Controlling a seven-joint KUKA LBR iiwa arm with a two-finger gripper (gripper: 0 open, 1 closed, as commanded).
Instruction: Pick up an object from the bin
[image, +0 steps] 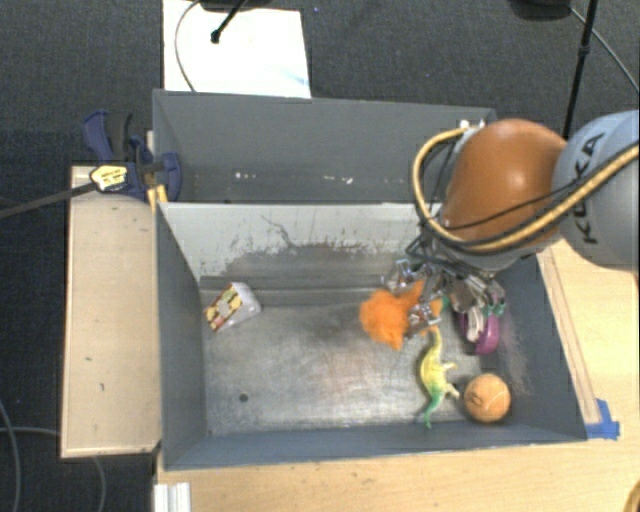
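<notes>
Gripper (420, 300), opening not discernible, low beside orange fluffy ball (383, 320); nearby purple toy (487, 330) may snag, fluff may slip.

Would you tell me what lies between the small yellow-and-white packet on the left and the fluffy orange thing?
Nothing: in the camera view only bare bin floor separates the packet from the fluffy orange thing.

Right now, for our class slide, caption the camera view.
Gripper at an orange fluffy toy, right side of the grey bin.
</notes>
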